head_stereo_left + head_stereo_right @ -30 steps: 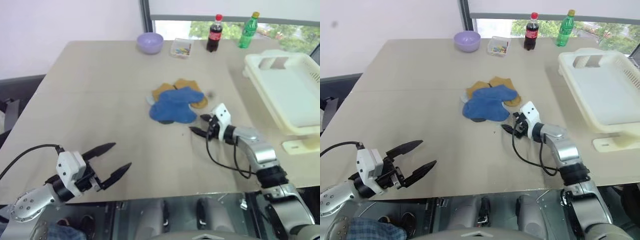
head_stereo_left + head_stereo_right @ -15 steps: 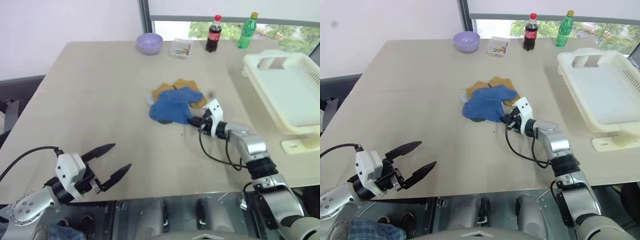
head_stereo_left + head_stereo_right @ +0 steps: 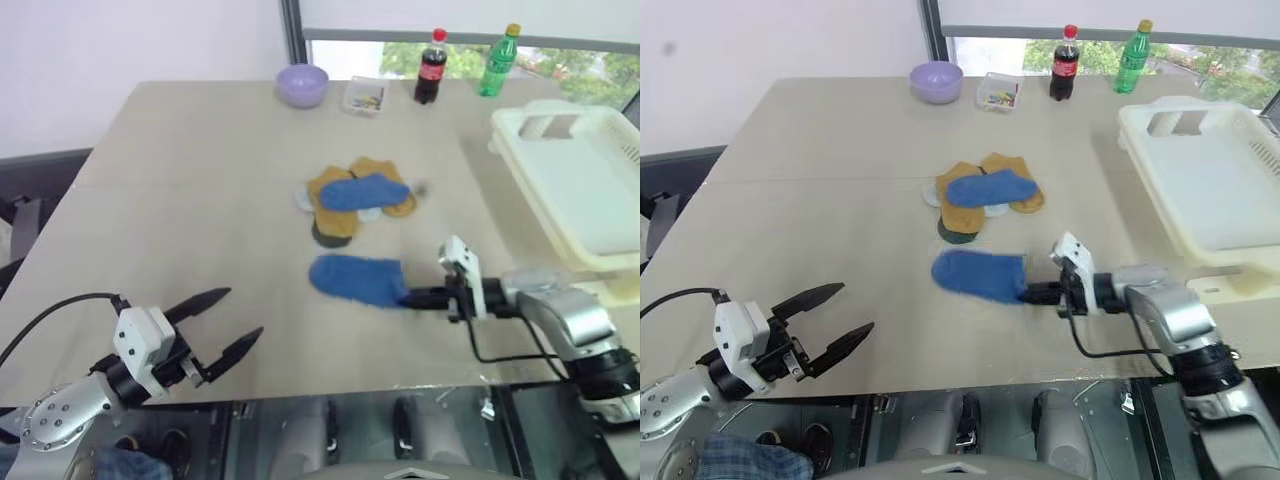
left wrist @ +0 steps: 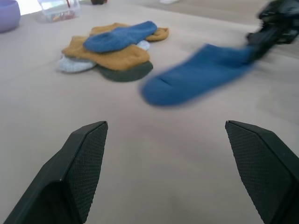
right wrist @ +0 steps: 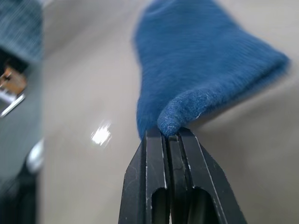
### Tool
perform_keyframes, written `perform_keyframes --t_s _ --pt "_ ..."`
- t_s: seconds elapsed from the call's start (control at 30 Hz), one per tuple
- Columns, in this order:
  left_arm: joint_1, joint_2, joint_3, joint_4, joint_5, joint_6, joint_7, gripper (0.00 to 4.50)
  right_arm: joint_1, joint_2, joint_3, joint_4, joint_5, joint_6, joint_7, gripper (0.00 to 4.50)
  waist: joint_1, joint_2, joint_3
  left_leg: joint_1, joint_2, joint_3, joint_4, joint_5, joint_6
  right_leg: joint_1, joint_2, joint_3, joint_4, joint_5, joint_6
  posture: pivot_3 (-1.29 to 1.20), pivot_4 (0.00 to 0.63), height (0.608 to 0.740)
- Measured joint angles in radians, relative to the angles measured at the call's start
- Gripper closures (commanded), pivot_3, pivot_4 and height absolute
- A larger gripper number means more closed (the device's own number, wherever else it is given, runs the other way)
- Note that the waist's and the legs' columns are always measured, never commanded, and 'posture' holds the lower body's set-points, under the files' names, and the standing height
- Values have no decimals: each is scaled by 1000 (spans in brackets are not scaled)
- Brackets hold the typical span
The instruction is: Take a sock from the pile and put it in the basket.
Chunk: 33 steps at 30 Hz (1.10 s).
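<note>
The right gripper (image 3: 418, 297) pinches the cuff of a blue sock (image 3: 355, 279), apparently dragged clear of the pile (image 3: 355, 199), nearer the table's front edge. Releasing it there remains. The left gripper (image 3: 222, 321) hangs spread, idle.

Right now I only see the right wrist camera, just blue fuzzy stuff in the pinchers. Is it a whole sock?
Observer: Yes. The right gripper is shut on one end of a whole blue sock, which is apart from the pile.
Operator: Is the basket close?
Observer: The basket sits at the table's right edge, beyond the right arm.
Operator: What's the other hand doing?
Observer: The left gripper is open over bare table, near the front edge, holding nothing.
</note>
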<state>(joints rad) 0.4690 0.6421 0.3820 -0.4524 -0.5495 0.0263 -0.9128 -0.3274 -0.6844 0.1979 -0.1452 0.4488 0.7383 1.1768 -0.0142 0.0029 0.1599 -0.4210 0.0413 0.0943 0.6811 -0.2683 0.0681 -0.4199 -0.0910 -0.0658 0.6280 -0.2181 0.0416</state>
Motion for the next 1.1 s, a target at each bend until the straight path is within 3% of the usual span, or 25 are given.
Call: perform_keyframes --t_s 0.13,0.23,0.37,0.53,0.67,0.87,1.0,1.1 --pt "-7 0 -1 0 1 7 -5 141 33 -46 -8 -1 1 0 10 4488 1 0 0 0 1 -1 0 -1 -1 0 1 0 0 0 0 0 150 733" --pt "-15 0 -2 2 6 7 -10 141 50 -52 -19 -2 2 -3 -3 3758 3 0 0 0 0 -1 0 -1 -1 0 2 -1 0 0 0 0 150 733" --pt "-25 0 -3 20 10 7 -27 141 107 -89 -42 -66 47 21 5 2237 9 -1 0 -1 -1 -1 0 -1 -1 0 1 -1 -1 0 0 0 150 733" --pt "-30 -2 -3 41 16 6 -43 141 141 -138 -67 -109 64 22 -5 2237 9 -2 0 -1 -1 -2 0 -1 -1 0 -3 -1 -1 0 0 0 150 733" --pt "-35 -5 -4 51 17 3 -49 141 53 -110 -92 -29 24 -28 -68 2237 1 -3 1 -1 -1 -1 0 -1 -1 0 -1 -2 0 0 0 0 150 733" --pt "-78 -8 -19 74 17 -8 -60 141 -240 126 -94 294 -140 -232 -303 2237 0 -2 2 -2 0 0 0 5 -2 -1 5 -1 1 0 0 0 150 733" --pt "-150 -17 -20 74 -10 9 -39 141 -475 313 -87 678 -250 -378 -472 2237 -1 -3 2 -2 -1 2 0 6 -3 -2 5 0 3 0 0 0 150 733" --pt "-196 -21 2 75 -49 39 -7 141 -611 386 -98 918 -292 -478 -557 2237 2 -3 2 -5 -1 2 0 6 -3 -3 5 0 4 3 4 0 150 733"
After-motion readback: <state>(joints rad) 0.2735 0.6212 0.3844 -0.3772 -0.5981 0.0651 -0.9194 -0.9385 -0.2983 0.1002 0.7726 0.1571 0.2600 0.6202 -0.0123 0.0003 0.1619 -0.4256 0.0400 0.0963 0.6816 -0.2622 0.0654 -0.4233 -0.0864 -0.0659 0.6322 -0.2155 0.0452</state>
